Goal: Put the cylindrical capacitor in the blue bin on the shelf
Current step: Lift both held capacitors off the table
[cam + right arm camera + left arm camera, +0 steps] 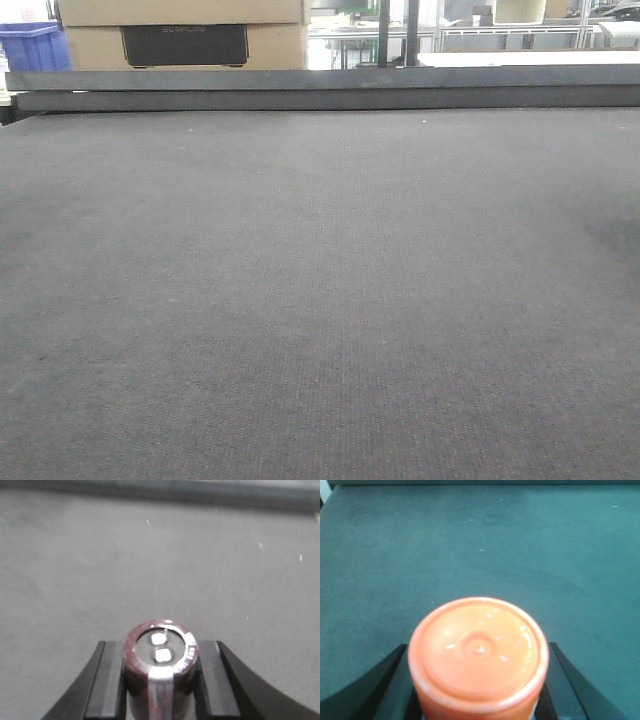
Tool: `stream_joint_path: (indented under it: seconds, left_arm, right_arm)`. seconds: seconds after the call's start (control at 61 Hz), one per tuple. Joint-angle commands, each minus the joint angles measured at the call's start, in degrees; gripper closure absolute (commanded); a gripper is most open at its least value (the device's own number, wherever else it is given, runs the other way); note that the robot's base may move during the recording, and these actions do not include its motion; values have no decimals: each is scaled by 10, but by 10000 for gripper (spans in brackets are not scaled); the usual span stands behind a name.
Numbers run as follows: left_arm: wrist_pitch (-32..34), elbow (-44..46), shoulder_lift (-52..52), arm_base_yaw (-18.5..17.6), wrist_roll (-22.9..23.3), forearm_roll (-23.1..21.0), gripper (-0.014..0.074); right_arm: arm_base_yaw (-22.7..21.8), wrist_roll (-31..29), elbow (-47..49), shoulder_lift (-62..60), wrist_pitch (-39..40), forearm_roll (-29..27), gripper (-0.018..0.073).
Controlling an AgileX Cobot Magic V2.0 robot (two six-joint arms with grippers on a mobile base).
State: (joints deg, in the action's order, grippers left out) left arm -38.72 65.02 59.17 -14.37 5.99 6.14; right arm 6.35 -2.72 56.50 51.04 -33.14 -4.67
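Observation:
The cylindrical capacitor (160,655), dark maroon with a grey end face and two pale terminals, fills the bottom centre of the right wrist view. My right gripper (160,645) is shut on it, and its black fingers (107,680) press both sides. It hangs above dark grey matting. My left gripper (478,649) is shut on an orange cylinder (478,650) with a round glossy end that points at the camera. A blue bin (30,45) shows at the far back left of the front view. The shelf is out of view. Neither gripper appears in the front view.
A dark carpeted table (320,300) spreads across the front view, with a raised dark rail (320,88) along its far edge. Behind the rail stand stacked cardboard boxes (180,35) at the left and metal-framed benches (500,35) at the right.

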Motion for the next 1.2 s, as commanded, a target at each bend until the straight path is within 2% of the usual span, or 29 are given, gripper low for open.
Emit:
stream_joint_path:
  seconds: [0.0,0.197,0.361,1.181]
  left_arm:
    - [-33,6,-43,-13,2,-5,707]
    - [-79,6,-109,-14,2,-5,707]
    - [-86,6,-143,-14,2,-5,707]
    - [-83,6,-150,-14,2,-5,707]
  right_arm:
    - [8,-6,6,-46,-23,-2,721]
    - [10,-6,6,-126,-62,-2,721]
    - [10,-6,6,-163,-63,-2,721]
    - [10,-6,6,-165,-67,-6,721]
